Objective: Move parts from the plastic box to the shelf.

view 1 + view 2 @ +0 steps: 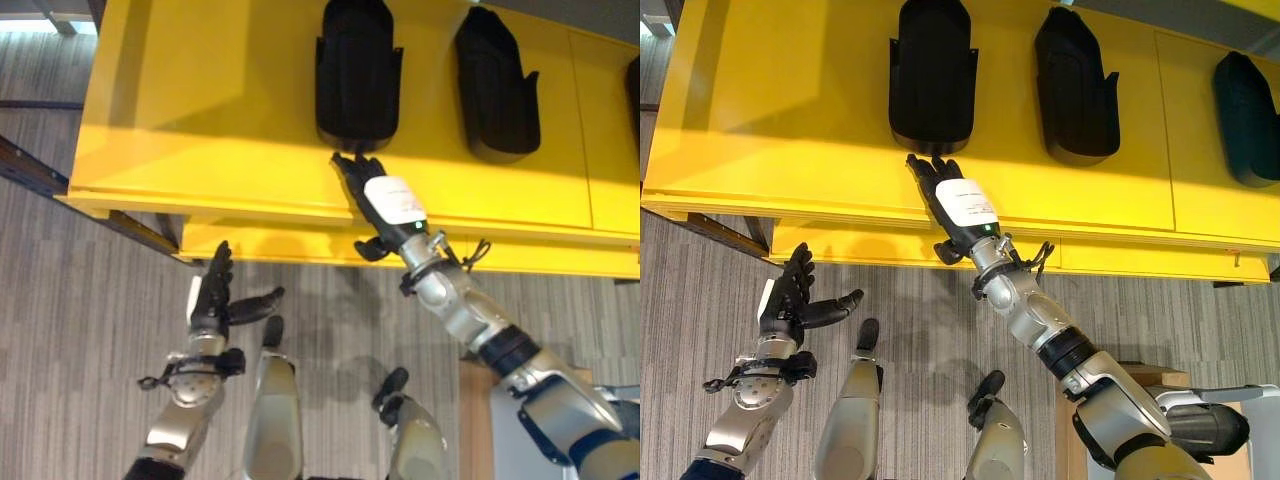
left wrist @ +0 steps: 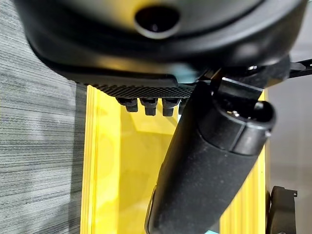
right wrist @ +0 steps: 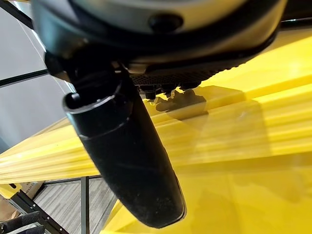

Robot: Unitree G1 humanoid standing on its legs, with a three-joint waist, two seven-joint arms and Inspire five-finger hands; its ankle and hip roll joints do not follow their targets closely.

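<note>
Three black parts lie on our yellow shelf (image 1: 790,130): the first part (image 1: 932,75) sits directly ahead of our right hand (image 1: 950,200), the second part (image 1: 1075,85) lies beside it further to our right, and the third part (image 1: 1245,115) shows at the right edge of the right eye view. We reach our right arm out over the front lip of the shelf, and our right hand hovers with its fingers stretched out just above the yellow surface, the fingertips just short of the near end of the first part; whether they touch it we cannot tell. That hand is spread and empty, with a white patch on its back, and in the right wrist view we see the thumb (image 3: 126,156) standing out straight above the yellow shelf top. Our left hand (image 1: 212,300) hangs lower, over the grey striped floor (image 1: 80,330) in front of the shelf, fingers straight and pointing toward the shelf, thumb held out to the side, nothing in it. We see the same in the left wrist view, where the left thumb (image 2: 209,165) lies across the yellow shelf edge. A cardboard box (image 1: 1140,380) shows beside our right arm at lower right.
</note>
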